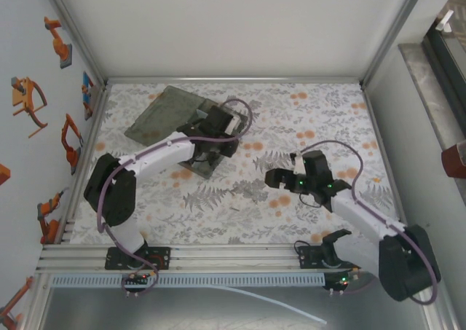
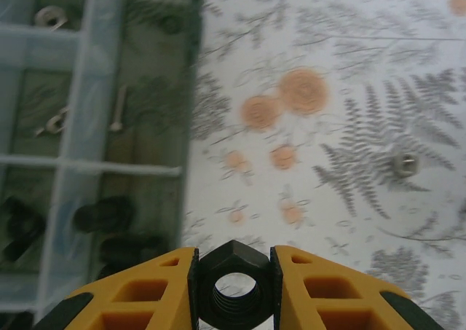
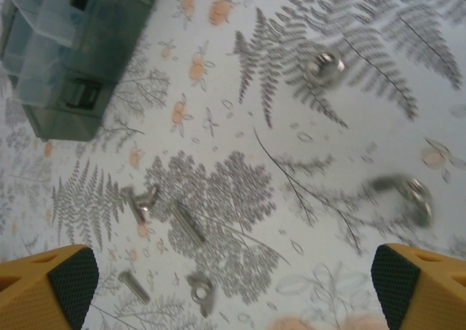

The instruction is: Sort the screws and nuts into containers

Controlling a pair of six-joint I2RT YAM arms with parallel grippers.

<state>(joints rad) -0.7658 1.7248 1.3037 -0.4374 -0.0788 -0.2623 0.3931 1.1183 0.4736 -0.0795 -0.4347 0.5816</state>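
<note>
In the left wrist view my left gripper is shut on a black hex nut, held flat between the orange fingers just right of the organiser box. Its containers hold silver screws higher up and dark pieces lower down. From above, the left gripper hangs at the box's near edge. My right gripper is open above loose silver screws, a wing nut and a round nut on the table. The top view shows it at centre right.
The box's flat lid lies open toward the back left. A silver nut rests on the fern-patterned cloth right of the box. Another shiny piece lies blurred at the right. Metal frame rails edge the table.
</note>
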